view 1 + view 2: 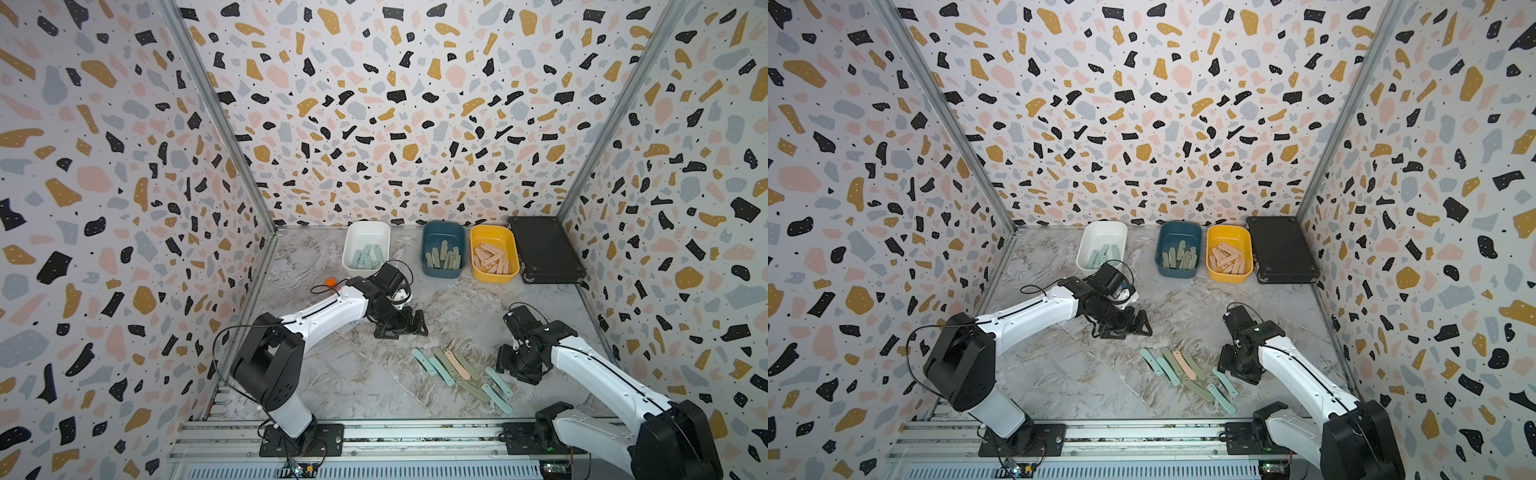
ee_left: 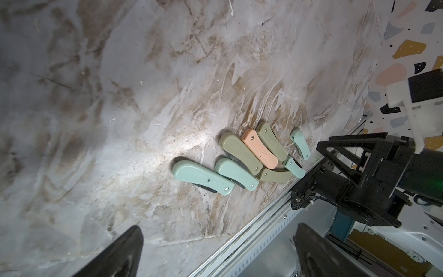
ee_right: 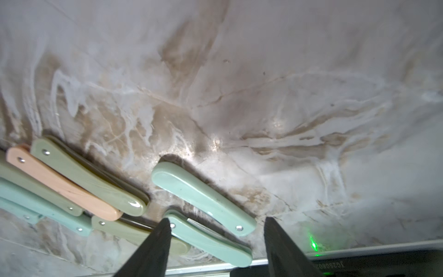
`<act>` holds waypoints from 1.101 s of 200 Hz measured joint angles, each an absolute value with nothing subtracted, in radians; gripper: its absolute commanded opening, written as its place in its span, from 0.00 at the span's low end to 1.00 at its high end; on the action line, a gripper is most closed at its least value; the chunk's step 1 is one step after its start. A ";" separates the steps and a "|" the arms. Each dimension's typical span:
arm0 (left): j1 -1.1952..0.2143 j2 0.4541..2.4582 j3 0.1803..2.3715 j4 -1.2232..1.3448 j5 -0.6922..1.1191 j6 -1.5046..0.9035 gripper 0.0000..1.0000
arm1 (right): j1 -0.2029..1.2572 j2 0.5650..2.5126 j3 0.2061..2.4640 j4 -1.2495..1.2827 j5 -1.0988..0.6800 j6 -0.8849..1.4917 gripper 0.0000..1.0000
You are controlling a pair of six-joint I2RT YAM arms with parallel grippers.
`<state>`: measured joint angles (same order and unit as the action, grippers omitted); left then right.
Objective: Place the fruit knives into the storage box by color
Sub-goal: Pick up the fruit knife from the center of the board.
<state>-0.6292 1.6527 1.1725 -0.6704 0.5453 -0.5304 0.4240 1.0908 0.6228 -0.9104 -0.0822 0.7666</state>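
Observation:
Several fruit knives (image 1: pixel 457 370) lie loose in a cluster on the marble table: mint (image 3: pixel 203 194), sage (image 3: pixel 88 177) and a single pink knife (image 3: pixel 62 184). At the back stand the storage boxes: white (image 1: pixel 368 235) with mint knives, teal (image 1: pixel 442 235) with sage knives, yellow (image 1: pixel 492 236) with pink knives. My right gripper (image 3: pixel 217 221) hovers open at the cluster's right end over two mint knives, holding nothing. My left gripper (image 1: pixel 405 330) hangs wide open and empty, behind the cluster (image 2: pixel 239 158).
A flat black case (image 1: pixel 544 249) lies right of the yellow box. A small orange block (image 1: pixel 330 281) sits by the left arm. An aluminium rail (image 1: pixel 374 432) runs along the table's front edge. Patterned walls close in three sides.

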 measured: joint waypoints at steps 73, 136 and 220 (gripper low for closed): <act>-0.629 1.670 1.172 -0.651 0.572 -0.540 0.99 | 0.487 1.153 0.571 -0.838 -0.051 0.815 0.62; -0.629 1.674 1.172 -0.649 0.573 -0.540 0.99 | 0.500 1.237 0.574 -0.778 -0.054 0.863 0.48; -0.629 1.680 1.172 -0.642 0.590 -0.540 1.00 | 0.505 1.301 0.625 -0.725 -0.038 0.863 0.10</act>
<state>-0.6292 1.6798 1.1721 -0.6418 0.5900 -0.5396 0.5053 1.3010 0.6250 -0.7246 -0.0376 0.8627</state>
